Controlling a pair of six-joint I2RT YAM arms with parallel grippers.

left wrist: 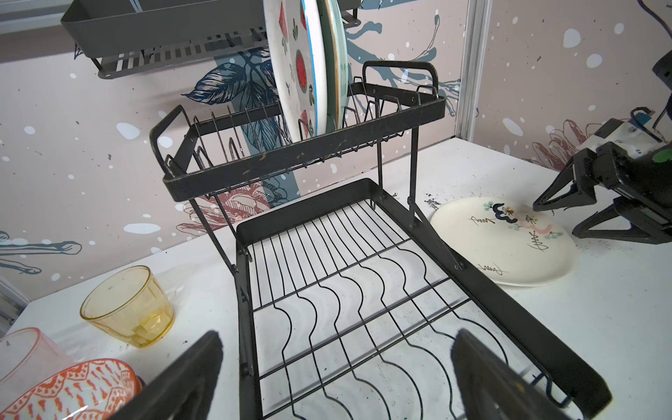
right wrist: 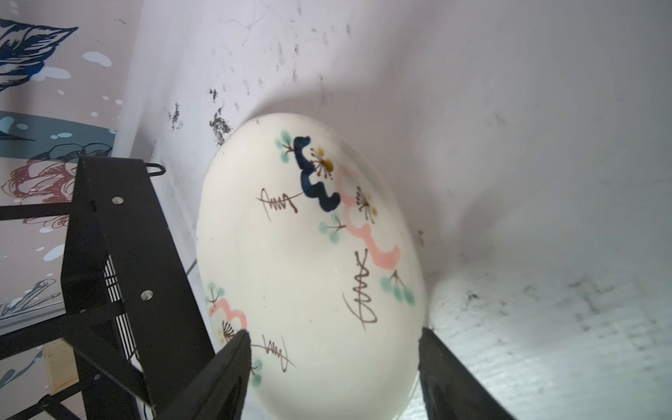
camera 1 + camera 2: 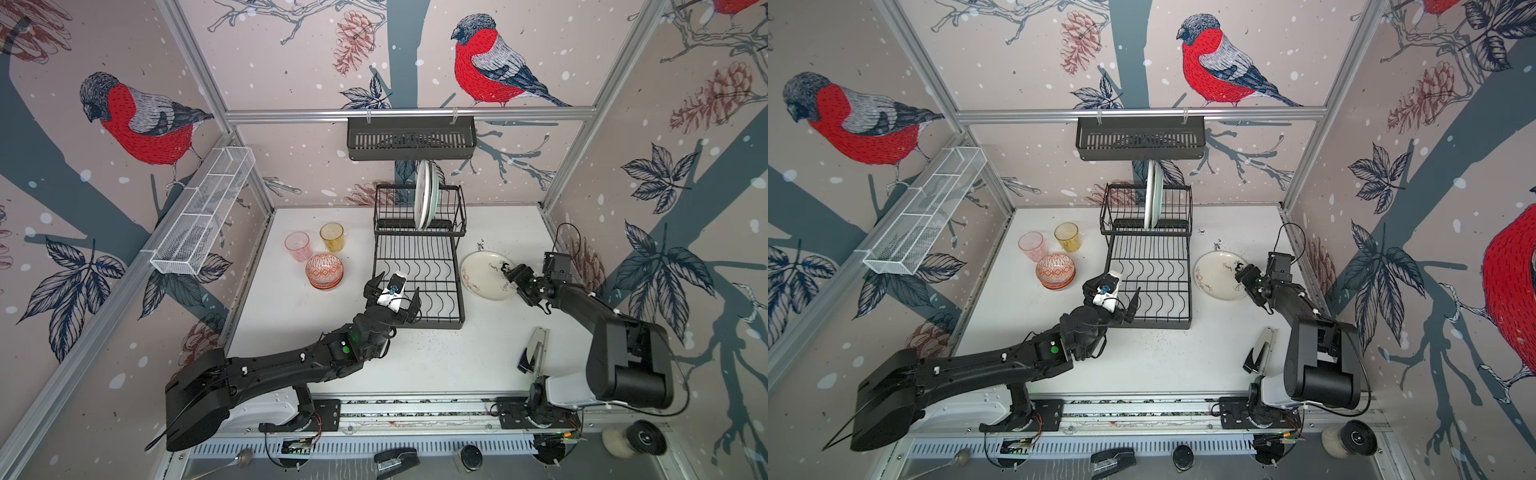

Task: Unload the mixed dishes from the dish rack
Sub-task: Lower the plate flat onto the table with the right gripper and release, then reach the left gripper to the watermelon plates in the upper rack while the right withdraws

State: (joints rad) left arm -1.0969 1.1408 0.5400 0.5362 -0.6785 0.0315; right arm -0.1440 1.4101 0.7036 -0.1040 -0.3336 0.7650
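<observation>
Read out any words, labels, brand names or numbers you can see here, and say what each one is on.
No text can be read.
cream plate: brown squiggles like handwriting, spelling no legible word.
circuit board: any print is too small to read.

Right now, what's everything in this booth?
two-tier black wire dish rack: one, black, centre
upright ceramic plates: two, white and mint, rack's upper basket
cream painted plate: one, cream, flat right of rack
pink glass tumbler: one, pink, left of rack
amber glass tumbler: one, amber, beside it
orange patterned bowl: one seen, orange, beside tumblers
black slotted basket: one, black, rear rail
white mesh tray: one, white, left rail
left jaws: pair, black, open at lower tray's front
right jaws: pair, black, open by cream plate
</observation>
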